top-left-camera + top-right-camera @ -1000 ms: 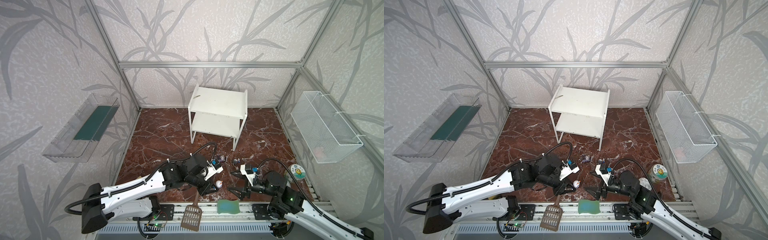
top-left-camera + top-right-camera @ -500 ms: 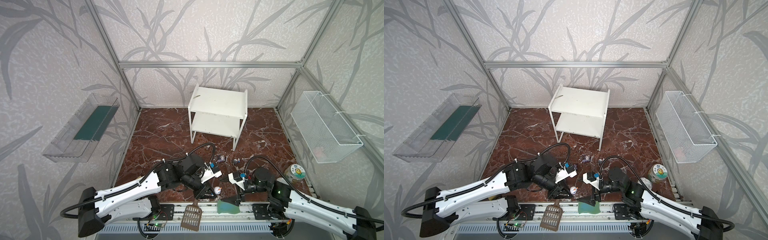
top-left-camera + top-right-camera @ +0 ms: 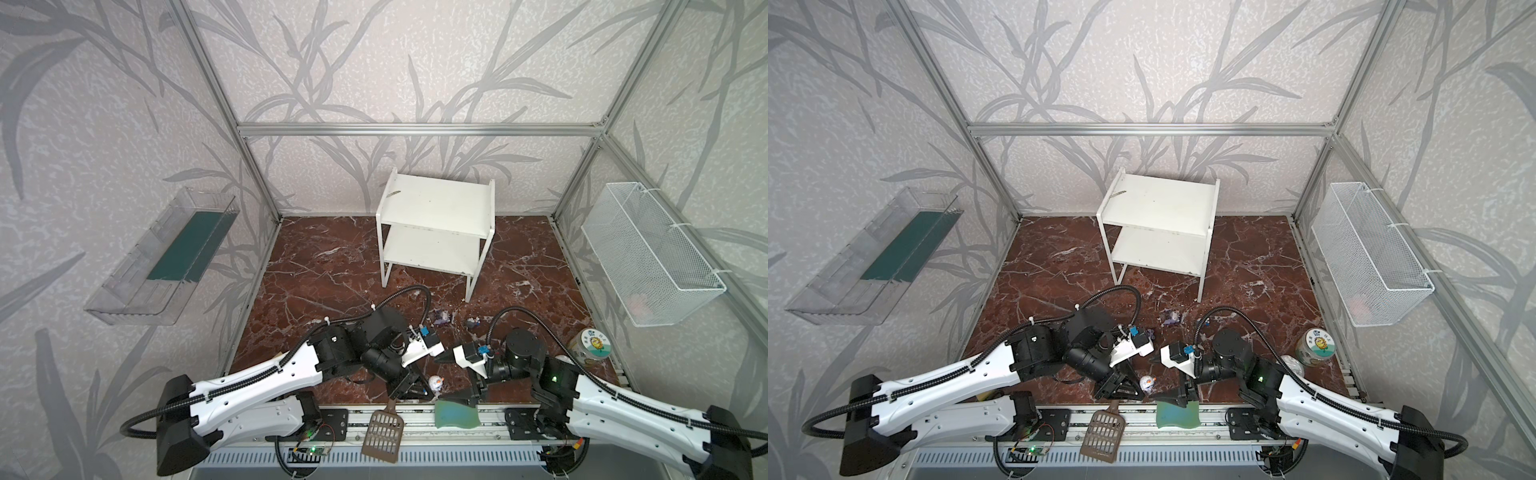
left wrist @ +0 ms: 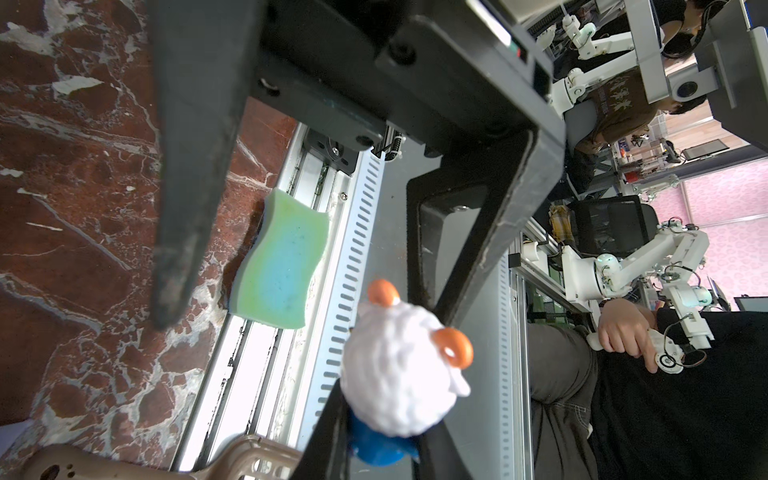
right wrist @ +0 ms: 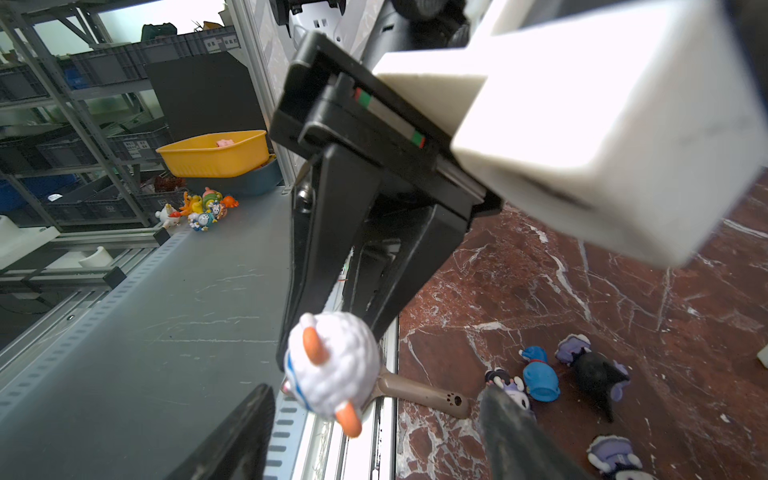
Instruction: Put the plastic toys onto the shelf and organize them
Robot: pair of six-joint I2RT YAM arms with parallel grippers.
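My left gripper [image 4: 382, 449] is shut on the blue body of a white-headed plastic toy with orange horns [image 4: 399, 374], held above the table's front edge [image 3: 436, 381]. My right gripper [image 5: 374, 436] is open. Its two dark fingers [image 5: 511, 428] stand either side of that toy [image 5: 332, 365] without touching it. Several more toys lie on the marble floor: a blue-headed one [image 5: 540, 378], a black and purple one [image 5: 594, 374], and a purple one [image 3: 442, 318]. The white two-tier shelf [image 3: 436, 208] stands at the back with both boards bare.
A brown slotted scoop [image 3: 382, 432] and a green wavy sponge [image 3: 457, 415] lie on the front rail. A round tin [image 3: 590, 347] stands at the right. A wire mesh basket [image 3: 648, 253] hangs on the right wall and a clear tray [image 3: 166, 257] on the left wall.
My right arm has swung left and brought its fingers around the toy that my left gripper holds, and its jaws have narrowed a little. The left gripper has drawn slightly towards the front edge.
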